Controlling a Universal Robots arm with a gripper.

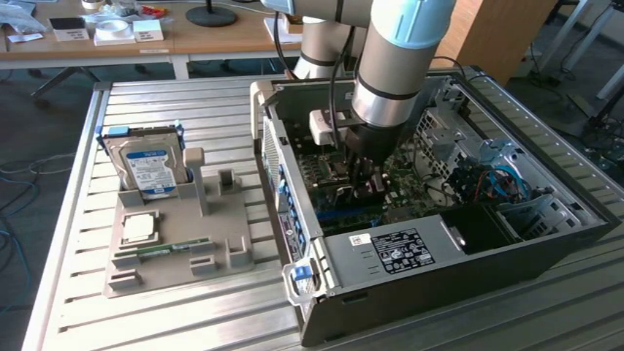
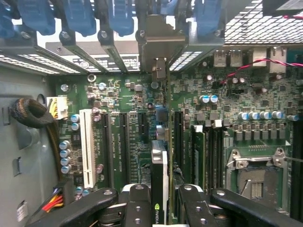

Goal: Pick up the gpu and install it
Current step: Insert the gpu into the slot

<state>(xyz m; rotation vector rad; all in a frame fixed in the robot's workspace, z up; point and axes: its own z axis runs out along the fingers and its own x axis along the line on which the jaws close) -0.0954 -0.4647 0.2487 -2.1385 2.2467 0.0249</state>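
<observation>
Table point(image 1: 195, 307): slatted metal top, carrying all items below.

Computer case point(image 1: 546, 241): dark tower lying on its side, side panel off, interior exposed; sits toward the exterior view's right.

Robot arm point(image 1: 400, 51): grey with light blue joint covers, reaching straight down into the case.

Motherboard point(image 2: 123, 101): green, on the floor of the case, with expansion slots, a white slot and an empty processor socket point(image 2: 258, 182).

Grey parts holder point(image 1: 180, 248): on the table, just beside the case on the exterior view's left.

Hard drive point(image 1: 146, 164): silver with blue-white label, standing upright in the holder.

Gripper point(image 2: 160, 205): black jaws pinching the gpu from both sides.

Gpu point(image 2: 159, 189): dark card held edge-on, upright between the jaws, above the motherboard's slots and in line with the metal bracket opening at the case's rear.
</observation>
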